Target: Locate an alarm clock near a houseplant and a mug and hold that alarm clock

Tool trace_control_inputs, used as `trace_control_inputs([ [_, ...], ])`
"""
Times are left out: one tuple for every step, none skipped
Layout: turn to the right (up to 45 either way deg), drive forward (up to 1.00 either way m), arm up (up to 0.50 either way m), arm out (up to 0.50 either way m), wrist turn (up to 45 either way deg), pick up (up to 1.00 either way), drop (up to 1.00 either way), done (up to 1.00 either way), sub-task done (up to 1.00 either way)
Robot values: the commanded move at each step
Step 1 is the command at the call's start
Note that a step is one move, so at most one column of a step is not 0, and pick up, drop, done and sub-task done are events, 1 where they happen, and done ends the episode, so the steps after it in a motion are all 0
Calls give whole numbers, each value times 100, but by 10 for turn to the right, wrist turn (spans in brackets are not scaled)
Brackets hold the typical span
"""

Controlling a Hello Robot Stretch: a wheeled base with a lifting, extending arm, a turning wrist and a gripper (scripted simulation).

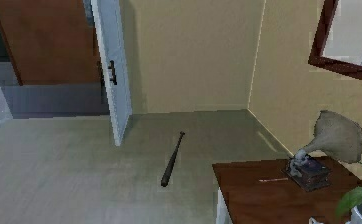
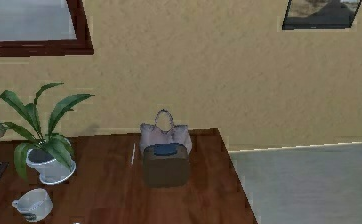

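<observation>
Although its shape is too vague to call it the alarm clock for certain, a small dark thing [image 1: 309, 174] sits on the brown wooden surface [image 1: 254, 195] at the forward view's lower right, close to the wall. A pale, horn-shaped thing [image 1: 339, 135] rises right behind it, and a thin light stick [image 1: 275, 180] lies on the wood just to its left in that view. A green leaf of the houseplant [image 1: 355, 200] pokes in at the same view's bottom right corner, near the dark thing.

In the arm side view the houseplant [image 2: 44, 125] stands in a white and blue pot [image 2: 52, 166] on the surface's left part, its long leaves fanning upward. The white mug [image 2: 31, 203] stands upright just in front of the pot, near the picture's bottom edge. Farther right, well apart from the plant, stands a grey bag [image 2: 166, 152] with a loop handle, and in front of it a brown box-like thing with a blue top, close to the beige wall [image 2: 219, 80]. A dark wooden frame [image 2: 34, 25] hangs on that wall above the plant, and a framed picture [image 2: 324, 12] hangs at the top right.

In the forward view a baseball bat [image 1: 172, 160] lies on the floor [image 1: 79, 170], well apart from the surface, and a white door [image 1: 109, 65] stands ajar beyond it. How the pincer stands I cannot tell.
</observation>
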Motion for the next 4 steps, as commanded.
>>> trace_control_inputs([
  [0, 0, 22, 0, 0, 0, 0, 0, 0],
  [0, 0, 0, 32, 0, 0, 0, 0, 0],
  [0, 0, 0, 0, 450, 0, 0, 0, 0],
  [0, 0, 0, 0, 450, 0, 0, 0, 0],
])
